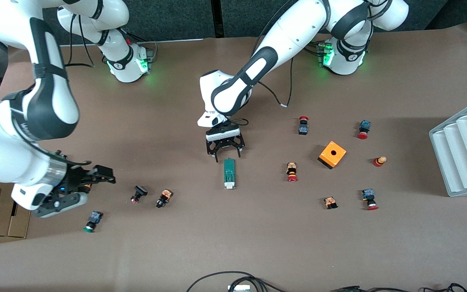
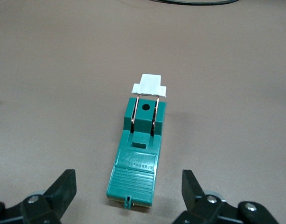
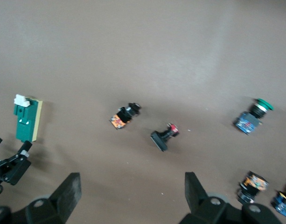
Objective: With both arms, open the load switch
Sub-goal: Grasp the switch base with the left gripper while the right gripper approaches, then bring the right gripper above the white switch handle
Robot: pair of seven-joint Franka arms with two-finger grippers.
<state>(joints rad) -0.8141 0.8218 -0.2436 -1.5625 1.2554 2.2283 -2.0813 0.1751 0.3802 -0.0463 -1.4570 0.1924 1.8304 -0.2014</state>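
Note:
The load switch (image 1: 229, 173) lies flat mid-table, a slim dark-green block with a white tab (image 2: 149, 86) at its end toward the front camera. My left gripper (image 1: 228, 157) hangs open just over the switch's ribbed green end (image 2: 133, 175). One finger stands to each side of that end and neither touches it. My right gripper (image 1: 95, 180) is open and holds nothing, over bare table toward the right arm's end. In the right wrist view the load switch (image 3: 26, 121) shows off to one side, well apart from my right gripper (image 3: 132, 184).
Small push buttons (image 1: 163, 198) (image 1: 138, 193) (image 1: 93, 221) lie near the right gripper; several more (image 1: 292, 171) lie toward the left arm's end, around an orange cube (image 1: 332, 154). A white ribbed tray (image 1: 464, 148) stands at that table end. Cables (image 1: 233, 280) lie at the front edge.

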